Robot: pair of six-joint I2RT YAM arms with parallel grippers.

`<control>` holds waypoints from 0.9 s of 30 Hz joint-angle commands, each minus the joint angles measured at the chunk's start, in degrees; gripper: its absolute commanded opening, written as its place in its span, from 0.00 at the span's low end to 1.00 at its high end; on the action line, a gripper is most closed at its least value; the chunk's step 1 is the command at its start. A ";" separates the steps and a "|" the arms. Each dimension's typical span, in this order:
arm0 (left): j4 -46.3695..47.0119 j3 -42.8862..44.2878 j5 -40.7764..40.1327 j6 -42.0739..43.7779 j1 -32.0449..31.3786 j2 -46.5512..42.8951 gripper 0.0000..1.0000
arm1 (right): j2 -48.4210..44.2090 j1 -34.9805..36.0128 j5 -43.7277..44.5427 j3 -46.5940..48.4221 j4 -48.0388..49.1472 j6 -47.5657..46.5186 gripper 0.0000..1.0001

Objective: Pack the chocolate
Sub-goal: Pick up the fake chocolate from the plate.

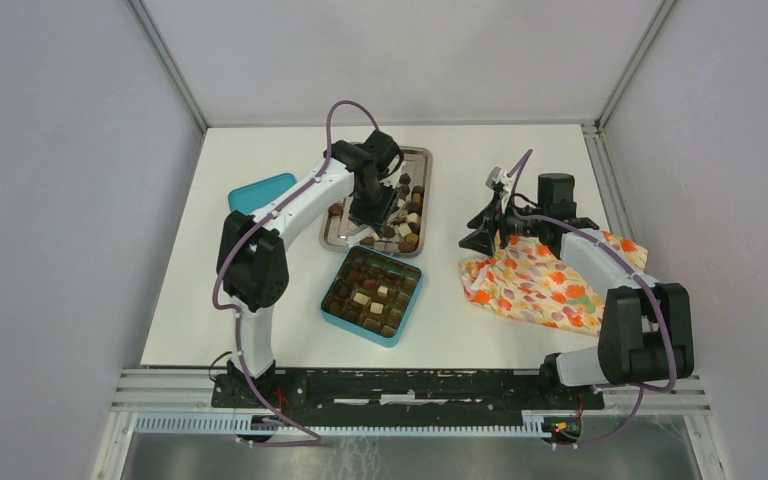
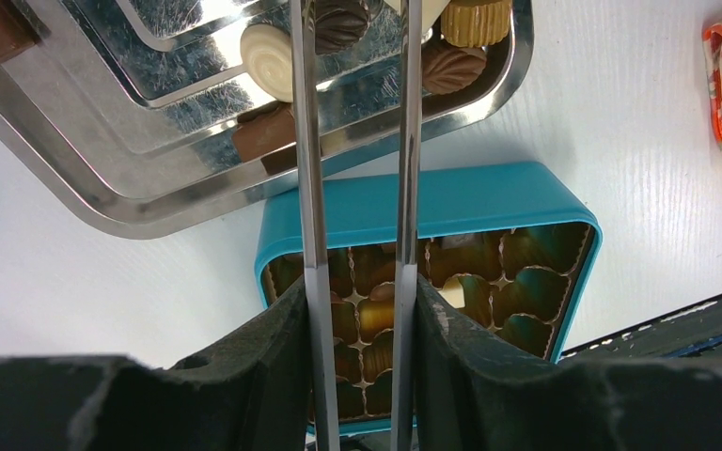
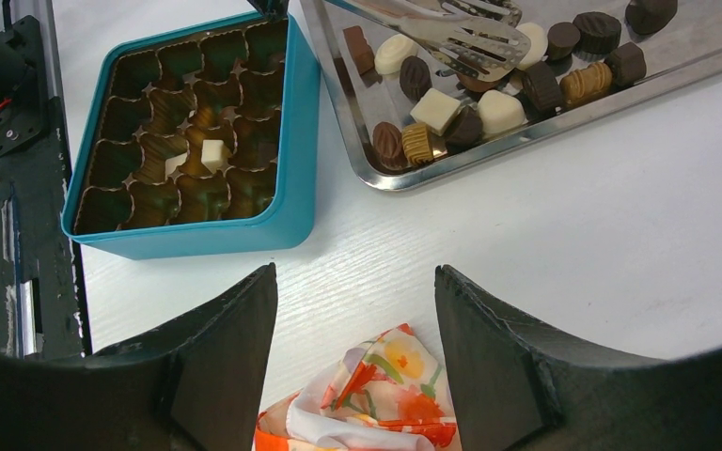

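Black rail [image 1: 390, 386] edges white table [image 1: 192, 305], grey walls [image 1: 50, 200] around; left jaws clench tongs [image 2: 307, 188], right jaws released.

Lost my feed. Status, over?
Left jaws shut on tongs, tips over chocolates in tray. Right jaws open, empty, by cloth. Box partly filled. Nothing blocking.

The tray [image 2: 103, 211] is bright polished metal, mirror-like with fine scratches. The tongs [image 2: 308, 169] are thin metal strips, equally glossy. The chocolate pieces [image 3: 434, 110] look smooth with a soft sheen, some ribbed. The teal box [image 2: 451, 202] has a smooth, semi-gloss outside; whether plastic or painted tin is unclear. Its liner [image 3: 141, 164] is shiny, gold-brown moulded sheet. The cloth [image 3: 385, 404] is matt printed fabric, creased. The table [image 3: 573, 235] is white and matt with faint grain. The fingers [image 3: 230, 352] of the right gripper [image 3: 355, 282] are matt black, rough-edged.
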 commanded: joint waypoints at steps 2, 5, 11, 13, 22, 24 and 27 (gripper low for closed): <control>1.27 0.52 0.48 2.80 0.16 -0.70 0.45 | -1.46 -0.19 -1.07 0.36 1.74 -0.89 0.68; 1.19 0.60 -0.10 2.74 0.15 -0.71 0.45 | -1.53 -0.24 -1.16 0.42 1.73 -0.89 0.68; 0.78 0.95 -1.28 2.83 0.14 -0.97 0.45 | -1.43 -0.20 -1.24 0.37 1.81 -0.80 0.68; 0.82 1.04 -1.16 2.83 0.15 -1.08 0.45 | -1.43 -0.25 -1.29 0.37 1.81 -0.79 0.68; 0.59 0.91 -2.68 2.83 0.16 -1.35 0.44 | -1.45 -0.20 -1.35 0.37 1.92 -0.71 0.68; 0.57 0.95 -3.26 2.84 0.14 -1.30 0.44 | -1.40 -0.19 -1.31 0.37 1.97 -0.71 0.68; 0.60 0.95 -3.53 2.83 0.18 -1.21 0.43 | -1.41 -0.18 -1.35 0.28 1.92 -0.71 0.68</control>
